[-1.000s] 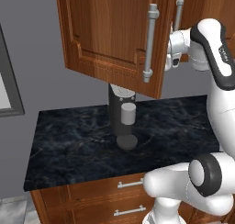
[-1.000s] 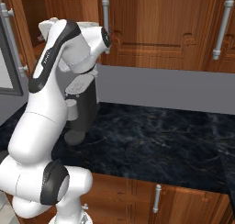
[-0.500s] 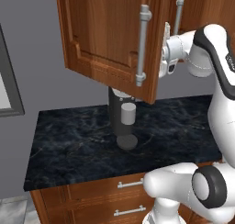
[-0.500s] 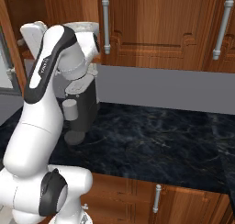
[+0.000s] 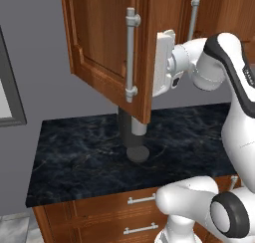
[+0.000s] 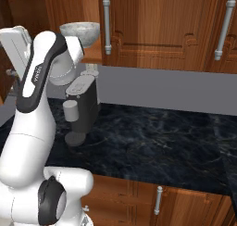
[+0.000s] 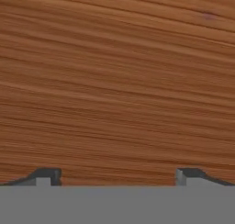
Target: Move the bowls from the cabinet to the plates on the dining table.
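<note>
A white-grey marbled bowl stands on the wooden shelf of the cabinet. The left cabinet door hangs wide open, its silver bar handle facing out. My gripper is just behind the door's free edge, facing its inner side. In the hand view, wood grain lies close before the open gripper, with nothing between the fingertips. From the right, the hand sits left of the bowl and level with it. The plates and the dining table are out of view.
A dark coffee machine with a grey cup stands on the black marble counter below the cabinet. Closed cabinet doors with long handles run to the right. Drawers sit under the counter edge.
The cabinet door has swung further open to the left, and my hand has moved left and slightly down with it. The jaws have stayed open.
</note>
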### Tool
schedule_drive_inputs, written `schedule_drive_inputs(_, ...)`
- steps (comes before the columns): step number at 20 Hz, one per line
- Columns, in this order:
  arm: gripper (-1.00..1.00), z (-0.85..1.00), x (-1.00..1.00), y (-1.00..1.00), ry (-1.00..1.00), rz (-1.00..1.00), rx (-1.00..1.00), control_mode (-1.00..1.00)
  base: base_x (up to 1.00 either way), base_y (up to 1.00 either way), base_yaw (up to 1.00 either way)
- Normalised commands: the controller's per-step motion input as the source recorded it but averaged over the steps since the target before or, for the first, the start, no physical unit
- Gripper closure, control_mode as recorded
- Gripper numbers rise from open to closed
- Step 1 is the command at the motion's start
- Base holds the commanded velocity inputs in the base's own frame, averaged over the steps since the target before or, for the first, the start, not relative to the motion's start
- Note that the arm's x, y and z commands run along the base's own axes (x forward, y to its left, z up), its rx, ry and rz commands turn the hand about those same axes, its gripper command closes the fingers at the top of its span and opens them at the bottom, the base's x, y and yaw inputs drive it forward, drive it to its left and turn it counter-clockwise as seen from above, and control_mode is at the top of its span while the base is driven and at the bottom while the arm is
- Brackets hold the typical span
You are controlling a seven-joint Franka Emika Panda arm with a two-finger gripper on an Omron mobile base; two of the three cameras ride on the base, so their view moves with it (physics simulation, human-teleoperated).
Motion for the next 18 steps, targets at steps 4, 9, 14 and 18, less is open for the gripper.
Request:
schedule_drive_inputs(4,-1.00,0.00,-0.16,0.54,0.02,0.18,0.00,-1.00,0.00,0.00,0.00)
schedule_drive_inputs(9,-1.00,0.00,-0.01,0.52,0.00,0.11,0.00,-1.00,0.00,0.00,0.00)
schedule_drive_inputs(14,-1.00,0.00,0.00,0.52,0.00,0.05,0.00,-1.00,0.00,0.00,0.00)
schedule_drive_inputs(18,-1.00,0.00,0.00,0.31,0.00,0.01,0.00,-1.00,0.00,0.00,0.00)
